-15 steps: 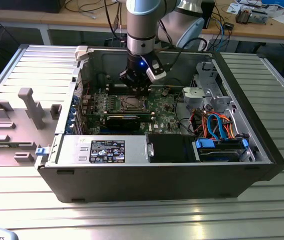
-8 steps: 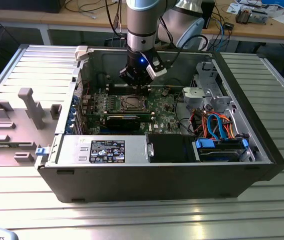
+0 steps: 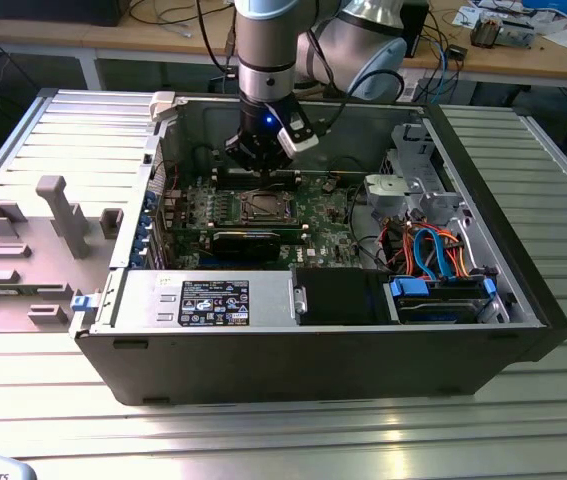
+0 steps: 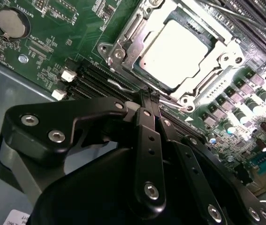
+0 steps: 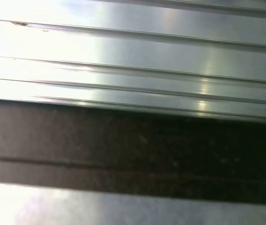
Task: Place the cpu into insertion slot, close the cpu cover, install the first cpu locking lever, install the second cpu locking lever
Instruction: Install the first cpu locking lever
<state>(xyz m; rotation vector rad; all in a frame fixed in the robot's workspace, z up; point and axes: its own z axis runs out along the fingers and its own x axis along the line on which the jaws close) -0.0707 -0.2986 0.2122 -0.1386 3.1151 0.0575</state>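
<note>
Open computer case (image 3: 483, 345) on ribbed metal desk (image 3: 523, 440), green motherboard (image 3: 328, 235) flat inside. Arm descending from 12 o'clock in exterior view, gripper (image 3: 266, 170) low over the board just beyond the socket.

Insertion slot (image 4: 123, 44) near 1 o'clock in second wrist view, silvery metal rim with corner screws. Cpu (image 4: 174, 48) seated flat within it, pale square face upward (brightly lit). Cpu cover (image 4: 199, 89) lying down around the cpu as a silvery frame, the chip showing through its opening. Thin wire lever (image 4: 118, 87) along the slot's near edge, beside black memory slots (image 4: 95, 80).

Gripper (image 4: 150, 99) in second wrist view: jaws clenched together, tips meeting just at the slot's near edge, close beside the lever; grasp of anything not discernible. Coin cell (image 4: 10, 22) at 10 o'clock on the board.

Exterior view, elsewhere: labelled power supply (image 3: 213, 300) at 7 o'clock within the case, blue and orange cables (image 3: 438, 255) at 4 o'clock, grey fixture blocks (image 3: 58, 215) at 9 o'clock on the desk.

First wrist view: ribbed metal surface (image 5: 133, 56) and dark band (image 5: 133, 150).
</note>
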